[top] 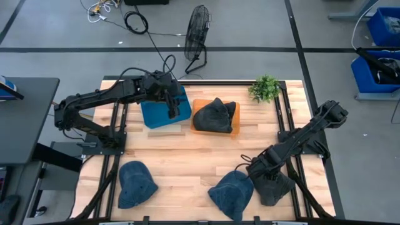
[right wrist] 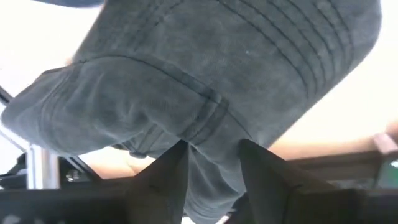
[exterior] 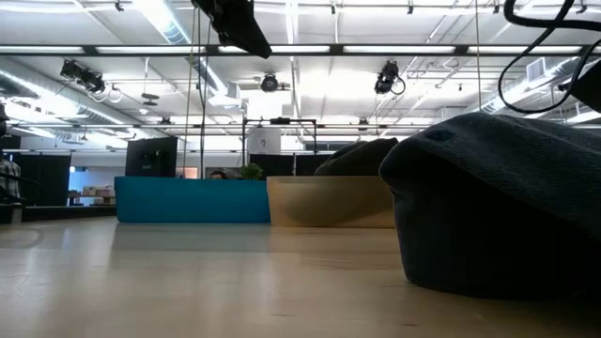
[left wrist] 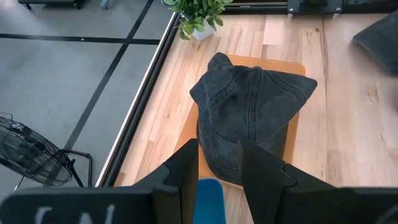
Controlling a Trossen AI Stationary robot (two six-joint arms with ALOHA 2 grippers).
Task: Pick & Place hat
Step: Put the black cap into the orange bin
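A dark grey hat rests crown-up in the orange tray at the table's far middle. My left gripper hovers over the blue tray just left of it, open and holding nothing. My right gripper is at the near right, closing on another dark grey hat. Two blue hats lie on the wood near the front edge. My right gripper is closing on a fold of the dark grey hat's cloth at a stitched seam between its two fingers. The rest of the hat spreads out beyond the fingertips. Whether it is lifted or still on the table, I cannot tell.
A small potted plant stands at the far right corner. Black frame rails run along both sides of the table. In the low view a dark hat fills the right, its lower edge on the wood.
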